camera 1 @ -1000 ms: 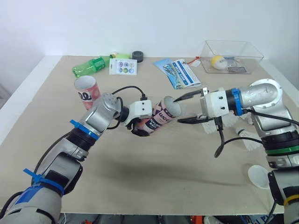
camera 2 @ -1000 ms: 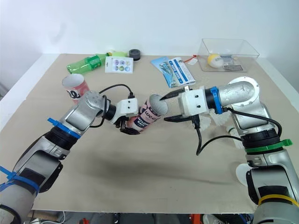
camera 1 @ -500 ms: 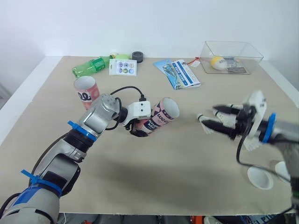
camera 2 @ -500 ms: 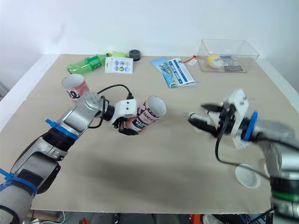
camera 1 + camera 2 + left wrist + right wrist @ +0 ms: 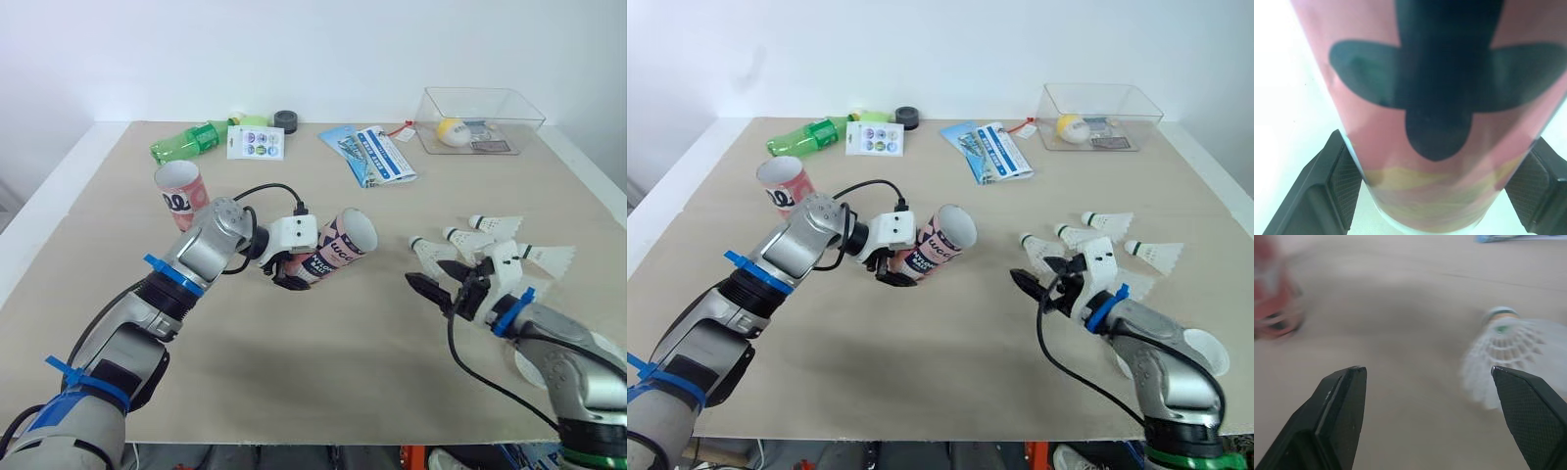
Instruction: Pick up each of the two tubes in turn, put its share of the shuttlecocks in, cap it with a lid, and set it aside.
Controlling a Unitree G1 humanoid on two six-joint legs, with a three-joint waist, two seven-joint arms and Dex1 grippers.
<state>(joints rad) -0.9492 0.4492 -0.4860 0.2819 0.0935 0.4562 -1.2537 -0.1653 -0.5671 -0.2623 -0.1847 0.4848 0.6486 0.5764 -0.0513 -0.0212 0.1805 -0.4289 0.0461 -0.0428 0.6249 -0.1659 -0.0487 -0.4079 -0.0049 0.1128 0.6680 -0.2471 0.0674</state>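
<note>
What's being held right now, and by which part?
The left tool grips the tilted pink tube near its bottom end; the right tool is open, empty.

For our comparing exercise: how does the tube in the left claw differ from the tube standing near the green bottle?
Pose: the gripped tube is tilted well over, the standing tube upright. State: the gripped tube is clamped in the left claw; the standing tube rests free on the table. Both are pink, printed and open, without lids.

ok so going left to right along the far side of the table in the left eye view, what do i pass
green bottle, sticker card, black roll, blue leaflets, clear box
</note>
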